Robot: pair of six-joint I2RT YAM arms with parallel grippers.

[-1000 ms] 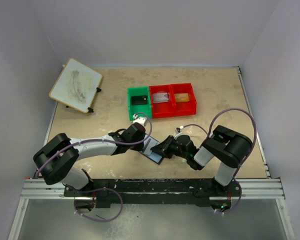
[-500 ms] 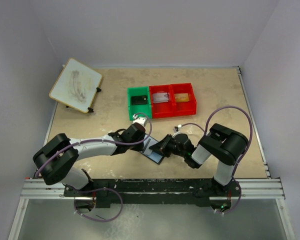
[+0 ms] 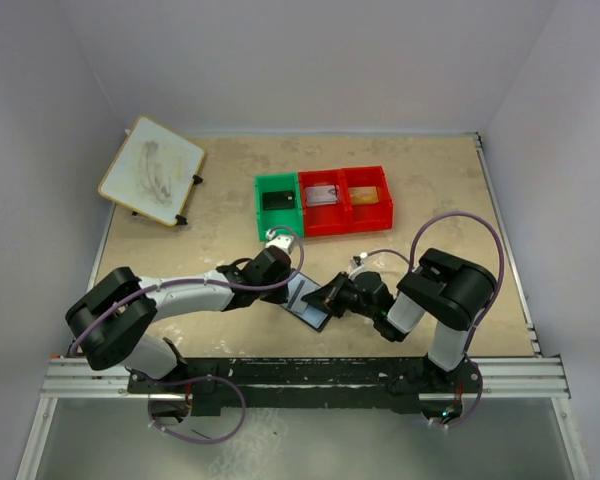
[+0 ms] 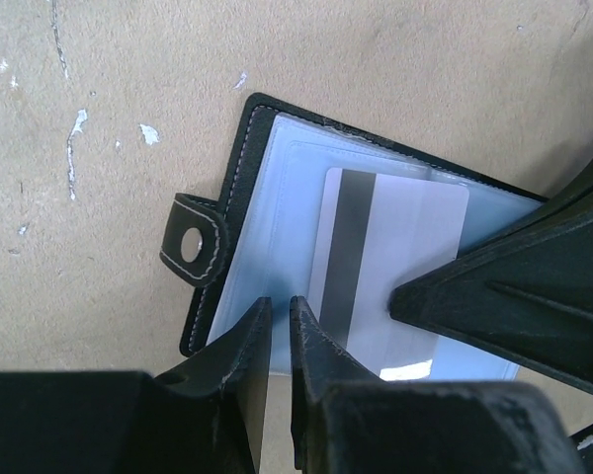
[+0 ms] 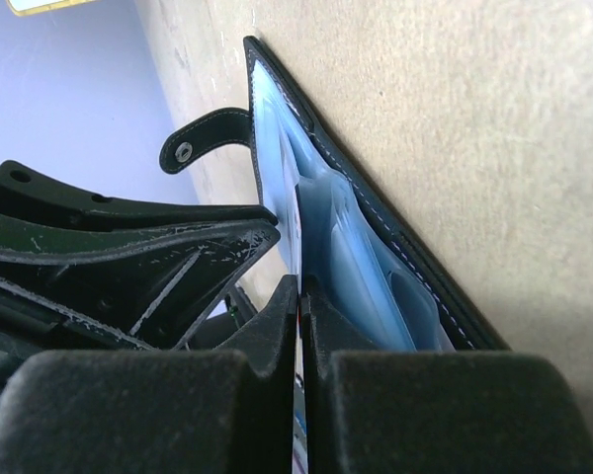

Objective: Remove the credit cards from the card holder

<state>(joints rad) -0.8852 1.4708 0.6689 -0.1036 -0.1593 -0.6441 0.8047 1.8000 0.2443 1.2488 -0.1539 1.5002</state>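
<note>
Over the card holder (image 4: 249, 197), clamped by the left gripper (image 4: 280, 308), the right gripper (image 5: 298, 296) pinches a credit card (image 4: 400, 237), which next probably needs drawing straight out.

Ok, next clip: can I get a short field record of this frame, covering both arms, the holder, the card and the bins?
card holder: open on the table, pale inside up, tab sticking out at one side
credit card: light with a dark stripe, lying on the holder's inside; not yet pulled clear
left gripper: almost shut, tips down on the holder's edge
right gripper: shut on the card's edge
green bin: far side of the table, dark item inside
red bin: joined to the green one, two compartments, an item in each
</note>
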